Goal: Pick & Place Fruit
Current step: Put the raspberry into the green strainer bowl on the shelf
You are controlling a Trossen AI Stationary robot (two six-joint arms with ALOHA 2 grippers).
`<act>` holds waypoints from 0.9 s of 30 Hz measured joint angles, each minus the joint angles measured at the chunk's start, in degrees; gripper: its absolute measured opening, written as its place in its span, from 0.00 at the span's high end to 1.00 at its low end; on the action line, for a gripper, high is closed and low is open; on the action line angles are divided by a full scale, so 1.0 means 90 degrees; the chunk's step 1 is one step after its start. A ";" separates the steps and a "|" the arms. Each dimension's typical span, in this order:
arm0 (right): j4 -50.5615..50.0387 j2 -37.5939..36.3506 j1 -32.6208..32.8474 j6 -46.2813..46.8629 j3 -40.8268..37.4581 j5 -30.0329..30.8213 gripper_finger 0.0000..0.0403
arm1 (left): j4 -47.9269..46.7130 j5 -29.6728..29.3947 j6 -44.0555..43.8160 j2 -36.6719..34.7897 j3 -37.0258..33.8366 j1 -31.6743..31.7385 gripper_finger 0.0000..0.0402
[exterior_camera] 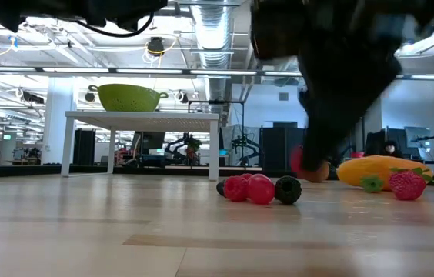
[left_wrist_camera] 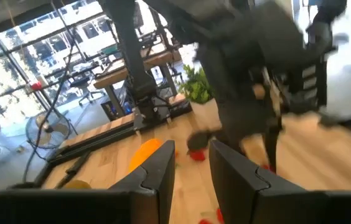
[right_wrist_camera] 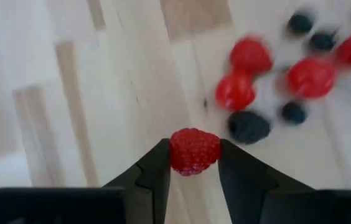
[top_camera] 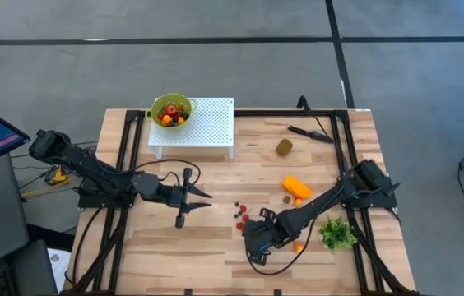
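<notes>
Lime-green plastic colander [top_camera: 172, 109] sits at the far-left corner of a white perforated metal stand [top_camera: 207, 123], itself at the far edge of the table. Inside the colander: a heap of small red, orange and dark fruit pieces [top_camera: 170, 114]; count not readable.

Light wooden plank table [top_camera: 183, 247], framed by black rails. Around it a grey floor with dark lines; in the low view, an open workshop hall with ceiling ducts, lamps and desks behind.

Right gripper [right_wrist_camera: 193, 163] low over the near-centre of the table, its two dark fingers pressed against either side of a single red raspberry [right_wrist_camera: 194, 150], gripping it. Just beyond it lies a loose cluster of small red and dark berries [right_wrist_camera: 269, 81]; the right wrist view shows about four red and four dark ones, blurred, so the count is rough.

Left gripper [top_camera: 189, 197] hovers left of centre, apart from all fruit; fingers stand slightly apart in the left wrist view, nothing between them.

Right half of the table:
- one elongated orange fruit [top_camera: 296, 187], right of centre
- one brownish-olive oval fruit [top_camera: 285, 147], farther back
- two small orange pieces [top_camera: 299, 246] near the right arm
- one green leafy bunch [top_camera: 338, 234], near right
- one black knife [top_camera: 310, 132], far right

Low view also shows a strawberry [exterior_camera: 407, 185] beside the orange fruit.
</notes>
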 joint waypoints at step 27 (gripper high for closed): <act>0.1297 -0.1556 -0.1293 -0.2813 0.0020 0.0183 0.72 | 0.1031 -0.3444 0.4831 0.1316 0.0004 -0.0796 0.56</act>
